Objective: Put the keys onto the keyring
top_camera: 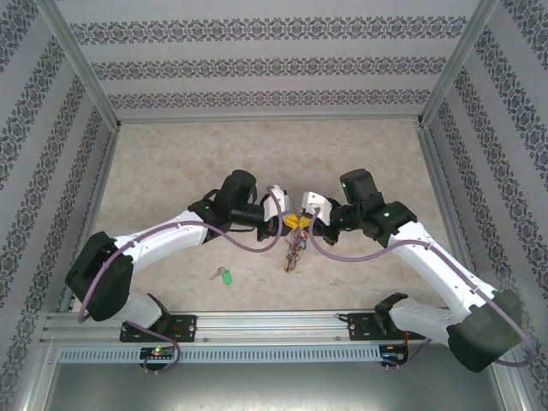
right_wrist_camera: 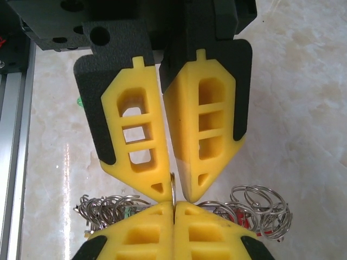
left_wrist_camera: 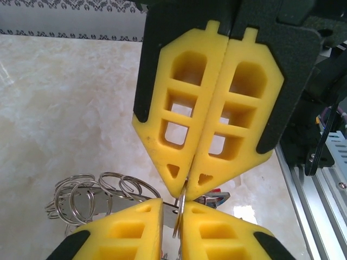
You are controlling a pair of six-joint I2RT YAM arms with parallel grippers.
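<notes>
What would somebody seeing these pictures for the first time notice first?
Most striking are the yellow-fingered left gripper and right gripper, meeting tip to tip over the middle of the beige marbled table. The right one pinches the large grey metal keyring, with its bunch of small tagged keys hanging below. A lone small silver key with a green plastic tag lies on the table, nearer the front edge and left of the grippers.

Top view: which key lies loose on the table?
The small silver key with the green plastic tag, alone by the left arm; the others hang on the grey metal keyring.
</notes>
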